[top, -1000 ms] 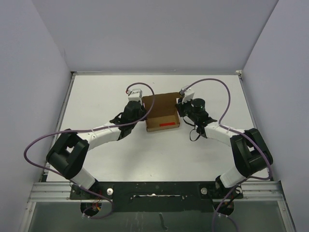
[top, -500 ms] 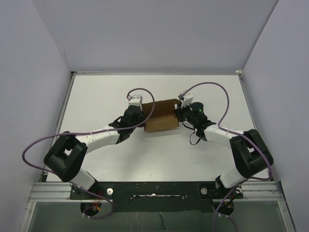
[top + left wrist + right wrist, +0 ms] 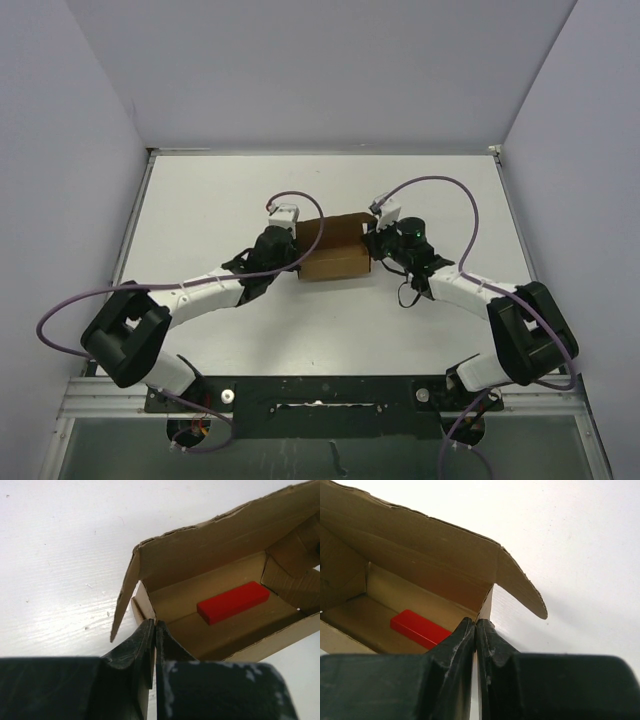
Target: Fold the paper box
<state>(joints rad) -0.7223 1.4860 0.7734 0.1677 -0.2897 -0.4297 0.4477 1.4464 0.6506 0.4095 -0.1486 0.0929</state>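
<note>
The brown paper box (image 3: 333, 247) sits mid-table with its lid standing open behind the tray, and from above only brown cardboard shows. My left gripper (image 3: 297, 252) is at its left end and my right gripper (image 3: 371, 243) at its right end. In the left wrist view the left gripper (image 3: 154, 625) is shut on the thin end wall of the paper box (image 3: 220, 565). A red block (image 3: 232, 602) lies inside. In the right wrist view the right gripper (image 3: 476, 622) is shut on the other end wall of the paper box (image 3: 420, 555), with the red block (image 3: 417, 628) inside.
The lid's side ears hang loose outside the end walls, one ear (image 3: 122, 605) on the left and one ear (image 3: 522, 590) on the right. Purple cables (image 3: 440, 185) loop over the white table (image 3: 200, 200). Grey walls close in three sides.
The box has tipped, its front wall hiding the red block from above. Both grippers stayed at the box's ends, shifting slightly toward the near side.
</note>
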